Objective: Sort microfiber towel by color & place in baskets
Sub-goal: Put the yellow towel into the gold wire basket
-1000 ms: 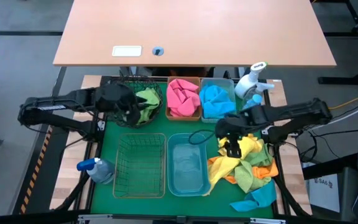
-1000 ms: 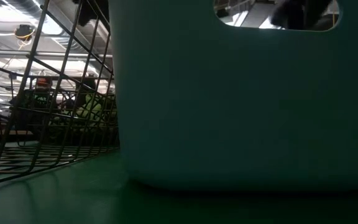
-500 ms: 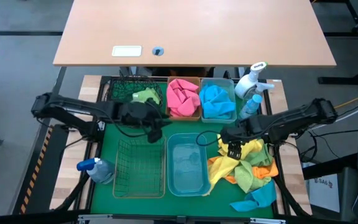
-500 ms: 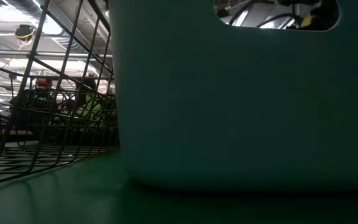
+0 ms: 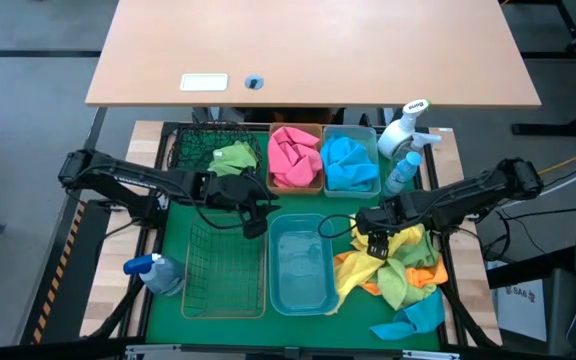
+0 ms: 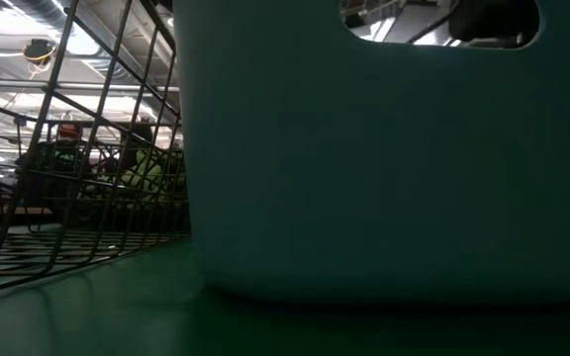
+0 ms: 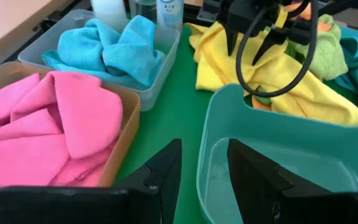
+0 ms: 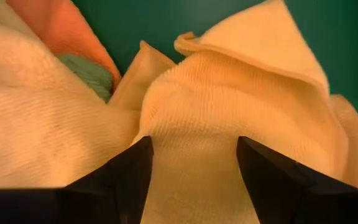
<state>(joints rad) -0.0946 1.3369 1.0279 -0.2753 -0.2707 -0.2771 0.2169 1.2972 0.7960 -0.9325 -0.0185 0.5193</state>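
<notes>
While our right gripper (image 5: 376, 243) hangs with jaws wide over a yellow towel (image 8: 229, 124) in the towel pile (image 5: 396, 270) at the green mat's (image 5: 178, 215) right edge, our left gripper (image 5: 253, 224) sits mid-mat, empty, jaws narrowly parted. Green, pink and blue towels fill the mesh basket (image 5: 193, 145), amber bin (image 5: 314, 187) and pale blue bin (image 5: 373, 132) along the far edge; the wire basket (image 5: 226, 270) and blue bin (image 5: 301, 264) stand near the front edge.

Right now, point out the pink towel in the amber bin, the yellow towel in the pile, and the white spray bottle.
pink towel (image 5: 293, 157), high view, middle of its folds.
yellow towel (image 7: 278, 78), left wrist view, its flat top fold.
white spray bottle (image 5: 400, 134), high view, its white body.
</notes>
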